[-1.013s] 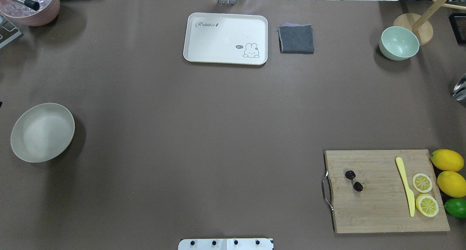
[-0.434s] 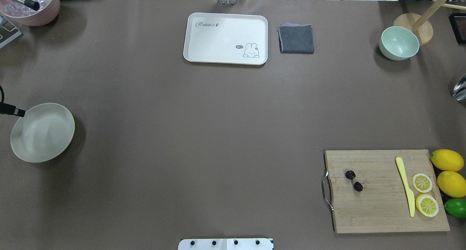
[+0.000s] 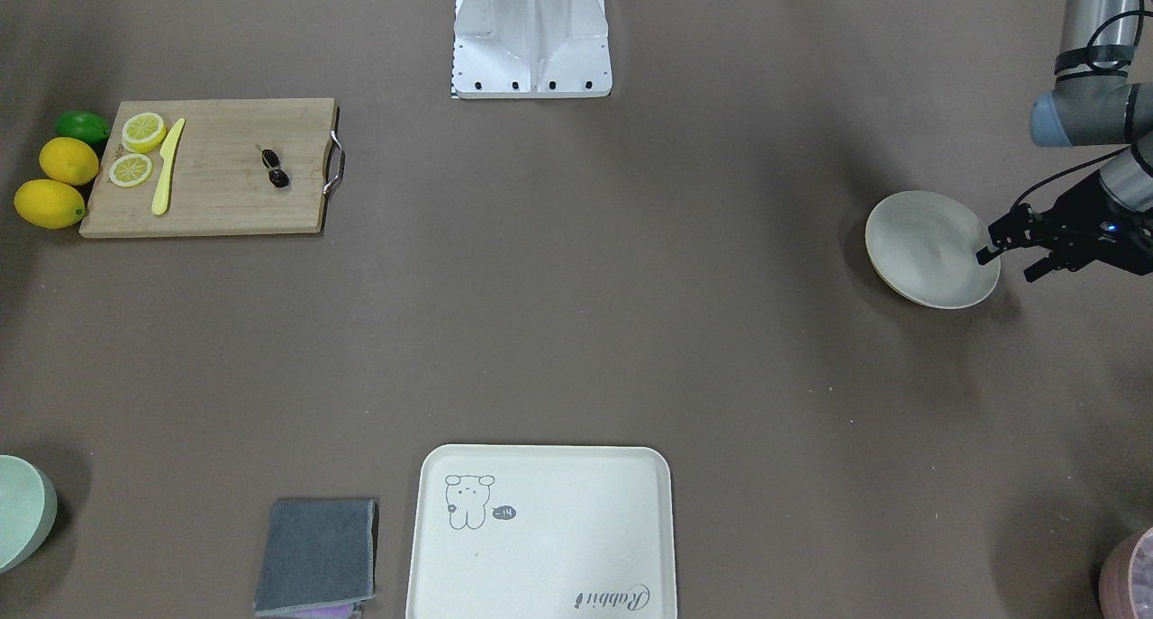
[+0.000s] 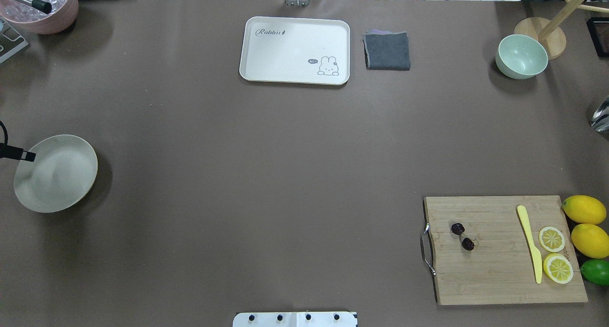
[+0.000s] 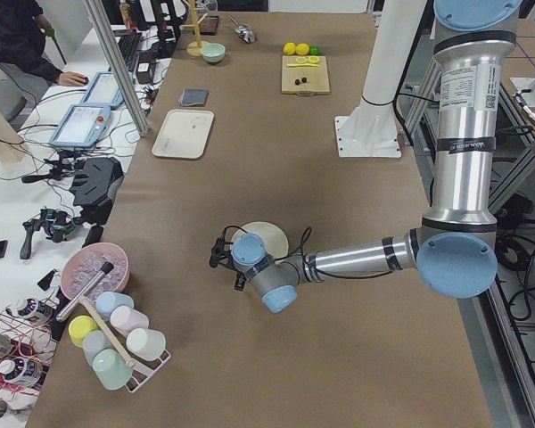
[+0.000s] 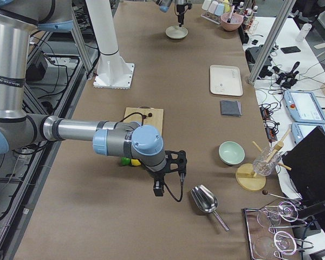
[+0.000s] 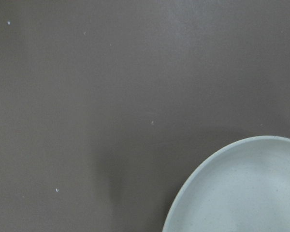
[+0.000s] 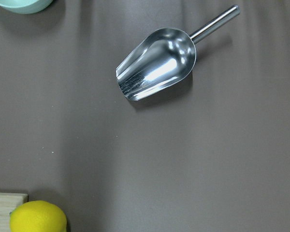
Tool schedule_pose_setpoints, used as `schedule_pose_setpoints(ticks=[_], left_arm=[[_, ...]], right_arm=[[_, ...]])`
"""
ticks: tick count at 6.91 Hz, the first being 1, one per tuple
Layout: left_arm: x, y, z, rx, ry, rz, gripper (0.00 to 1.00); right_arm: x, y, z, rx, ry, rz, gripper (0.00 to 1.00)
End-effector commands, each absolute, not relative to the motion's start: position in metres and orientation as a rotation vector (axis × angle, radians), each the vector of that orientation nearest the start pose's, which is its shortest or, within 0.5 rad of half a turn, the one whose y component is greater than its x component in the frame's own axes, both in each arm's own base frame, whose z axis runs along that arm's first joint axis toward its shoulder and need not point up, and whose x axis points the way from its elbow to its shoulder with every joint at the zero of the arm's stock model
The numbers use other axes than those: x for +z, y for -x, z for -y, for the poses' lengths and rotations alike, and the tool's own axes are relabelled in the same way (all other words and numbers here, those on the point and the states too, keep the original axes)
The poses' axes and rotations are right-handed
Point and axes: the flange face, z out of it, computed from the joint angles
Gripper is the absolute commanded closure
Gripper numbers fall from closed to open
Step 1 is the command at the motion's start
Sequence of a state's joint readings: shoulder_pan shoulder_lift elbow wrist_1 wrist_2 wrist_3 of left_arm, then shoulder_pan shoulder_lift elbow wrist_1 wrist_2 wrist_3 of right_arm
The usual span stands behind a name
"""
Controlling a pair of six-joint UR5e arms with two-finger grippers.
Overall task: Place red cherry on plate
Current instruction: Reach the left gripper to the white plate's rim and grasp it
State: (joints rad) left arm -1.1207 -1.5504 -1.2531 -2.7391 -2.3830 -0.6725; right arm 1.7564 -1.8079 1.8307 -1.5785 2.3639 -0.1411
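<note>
The dark red twin cherry (image 4: 462,236) is seen on the bamboo board (image 4: 499,274) nearest the right gripper (image 6: 168,176), whose jaws are open; the left gripper (image 3: 1006,266), jaws spread empty, is held by the distant cream round plate (image 4: 28,193)

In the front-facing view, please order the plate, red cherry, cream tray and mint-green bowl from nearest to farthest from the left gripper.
1. plate, beside the left gripper, view's right.
2. cream tray, bottom centre.
3. red cherry, on the cutting board, upper left.
4. mint-green bowl, bottom left corner.
</note>
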Motion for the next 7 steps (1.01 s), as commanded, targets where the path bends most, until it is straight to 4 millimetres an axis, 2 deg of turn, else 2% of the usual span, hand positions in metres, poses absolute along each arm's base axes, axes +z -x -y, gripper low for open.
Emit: schedule_pose_setpoints(ticks=[1,3,4,6,7], left_arm=[[0.696,-0.152,0.446,0.138,-0.272,-1.074,0.53],[0.702,-0.147,0.427,0.168,-0.311,-1.095,0.93],[0.707,-0.145,0.420,0.171,-0.309,-1.095,1.00],[0.708,-0.144,0.418,0.173,-0.313,-1.097,1.00],[0.702,-0.145,0.419,0.175,-0.317,-1.105,1.00]], right_arm=[[0.636,-0.134,0.374,0.037,-0.142,0.780,0.00],[0.635,-0.134,0.374,0.035,-0.144,0.782,0.00],[0.634,-0.134,0.375,0.033,-0.147,0.780,0.00],[0.629,-0.134,0.375,0.030,-0.154,0.780,0.00],[0.629,-0.134,0.374,0.030,-0.154,0.780,0.00]])
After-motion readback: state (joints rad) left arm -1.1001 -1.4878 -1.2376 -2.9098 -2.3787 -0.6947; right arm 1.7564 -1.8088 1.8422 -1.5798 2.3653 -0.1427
